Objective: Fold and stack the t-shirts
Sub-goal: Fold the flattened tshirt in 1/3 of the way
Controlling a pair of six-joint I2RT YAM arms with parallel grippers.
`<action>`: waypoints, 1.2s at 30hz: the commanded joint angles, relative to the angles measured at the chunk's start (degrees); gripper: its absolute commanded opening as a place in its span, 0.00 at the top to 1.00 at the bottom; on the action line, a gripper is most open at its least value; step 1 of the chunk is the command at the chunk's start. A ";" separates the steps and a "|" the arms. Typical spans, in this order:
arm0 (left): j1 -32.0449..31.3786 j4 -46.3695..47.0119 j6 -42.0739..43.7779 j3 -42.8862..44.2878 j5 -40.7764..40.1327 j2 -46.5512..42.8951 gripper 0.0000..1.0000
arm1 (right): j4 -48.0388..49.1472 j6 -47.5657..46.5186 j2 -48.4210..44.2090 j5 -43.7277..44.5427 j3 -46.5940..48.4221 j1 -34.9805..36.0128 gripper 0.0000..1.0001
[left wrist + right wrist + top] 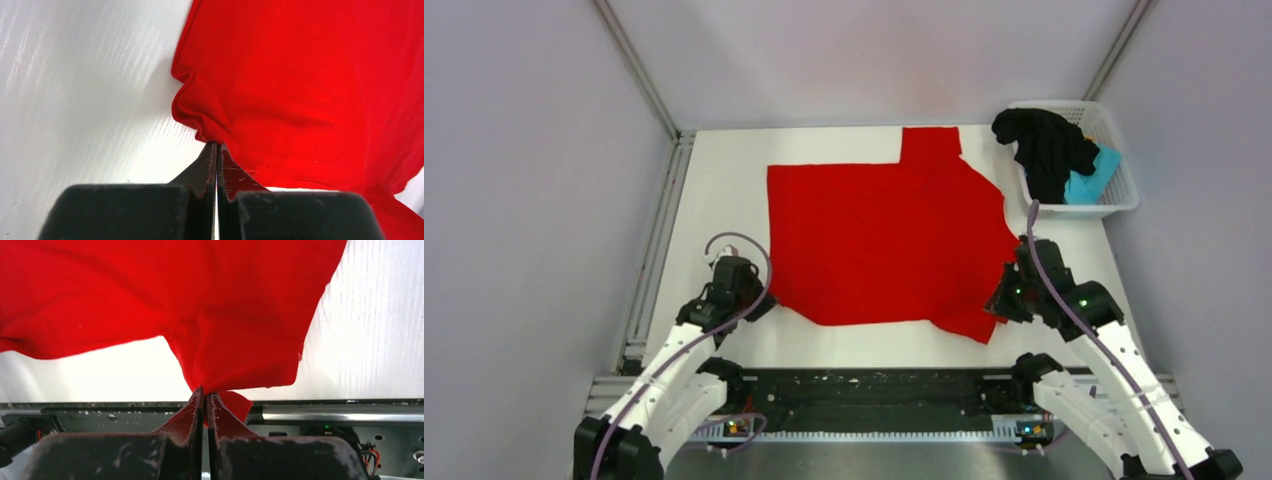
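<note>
Currently, left hand [216, 150] and right hand [204, 392] each clamp the spread red t-shirt [884, 240]; nothing folded yet; black t-shirt [1044, 150] and teal t-shirt [1092, 185] lie in basket [1124, 206].

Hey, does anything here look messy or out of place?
The black shirt hangs over the rim of the basket, half out. The red shirt lies skewed, its near corners bunched where the left gripper and right gripper pinch it.

Top view looks down from 6 o'clock over the whole desk [724, 170]. Wrist views sit close behind the left pincer [216, 150] and right pincer [204, 395]. With the top view they share the near corners of the red t-shirt [874, 230], at 7 and 5 o'clock.
</note>
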 commanded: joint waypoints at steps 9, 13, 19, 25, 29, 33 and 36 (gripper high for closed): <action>-0.23 -1.22 -1.03 5.29 -4.31 -4.11 1.00 | 8.75 0.49 1.05 5.38 5.63 0.53 1.00; -0.23 -5.60 -1.41 5.50 -3.69 -5.63 1.00 | 7.00 0.31 0.18 8.72 7.65 0.60 1.00; -0.19 -9.80 -1.72 6.70 -4.25 -9.51 1.00 | 0.75 -1.40 0.30 13.37 13.51 0.59 1.00; -0.23 -11.25 -2.37 6.28 -4.95 -11.66 1.00 | 0.27 -2.48 0.16 10.52 13.48 0.58 1.00; -0.22 -7.61 -2.87 4.81 -4.42 -12.54 1.00 | 0.51 -3.25 2.18 9.25 13.36 0.59 1.00; -0.16 -3.24 -3.30 4.15 -4.42 -11.00 1.00 | 4.57 -2.89 3.91 9.32 11.85 0.54 1.00; -0.16 -2.03 -3.56 5.19 -7.70 -8.31 1.00 | 8.91 -2.20 5.41 9.25 10.61 0.54 1.00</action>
